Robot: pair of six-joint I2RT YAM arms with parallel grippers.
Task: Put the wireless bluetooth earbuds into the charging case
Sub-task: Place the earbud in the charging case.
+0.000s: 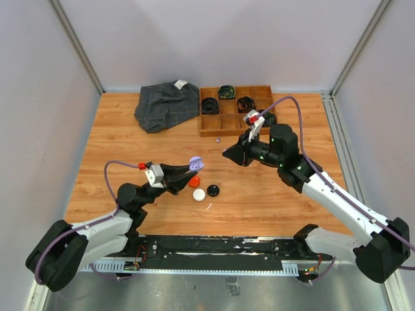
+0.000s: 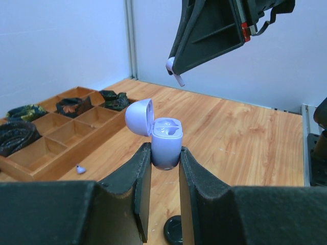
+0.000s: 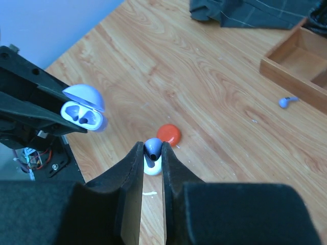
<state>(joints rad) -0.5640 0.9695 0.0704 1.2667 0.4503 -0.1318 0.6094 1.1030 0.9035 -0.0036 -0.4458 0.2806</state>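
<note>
My left gripper (image 1: 188, 170) is shut on the purple charging case (image 1: 196, 163), holding it upright above the table with its lid open; in the left wrist view the case (image 2: 167, 143) sits between my fingertips with both sockets empty. My right gripper (image 1: 226, 154) is shut on a purple earbud (image 3: 153, 148), held in the air a short way right of the case and above it. The left wrist view shows that earbud (image 2: 173, 68) hanging from the right gripper's tips. A second purple earbud (image 1: 218, 138) lies on the table by the wooden tray.
Orange-red (image 1: 194, 182), white (image 1: 199, 194) and black (image 1: 213, 190) round pucks lie on the table below the two grippers. A wooden compartment tray (image 1: 211, 124) with black coiled belts stands at the back. A dark checked cloth (image 1: 166, 103) lies to its left.
</note>
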